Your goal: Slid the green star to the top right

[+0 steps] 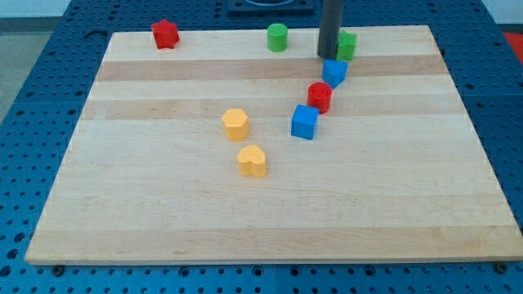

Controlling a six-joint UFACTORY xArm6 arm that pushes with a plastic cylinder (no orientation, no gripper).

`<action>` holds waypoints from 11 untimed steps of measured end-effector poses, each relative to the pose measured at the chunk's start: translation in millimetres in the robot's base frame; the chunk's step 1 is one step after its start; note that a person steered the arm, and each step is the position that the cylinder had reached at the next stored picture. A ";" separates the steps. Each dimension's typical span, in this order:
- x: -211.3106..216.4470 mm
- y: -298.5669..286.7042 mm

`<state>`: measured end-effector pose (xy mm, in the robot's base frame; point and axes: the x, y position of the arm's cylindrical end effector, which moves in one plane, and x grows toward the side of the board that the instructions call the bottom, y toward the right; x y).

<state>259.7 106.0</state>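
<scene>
The green star (347, 45) lies near the board's top edge, right of centre, partly hidden by my rod. My tip (328, 55) touches the star's left side. A green cylinder (277, 37) stands to the left of the tip along the top edge. A blue block (333, 73) lies just below the tip.
A red cylinder (319, 97) and a blue cube (304, 122) lie below the blue block. A yellow hexagonal block (235, 123) and a yellow heart-like block (252, 160) sit mid-board. A red star-like block (164, 34) is at the top left. The wooden board (409, 204) rests on a blue pegboard.
</scene>
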 end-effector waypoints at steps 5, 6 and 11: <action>-24.3 62.6; -24.7 62.6; 80.9 41.6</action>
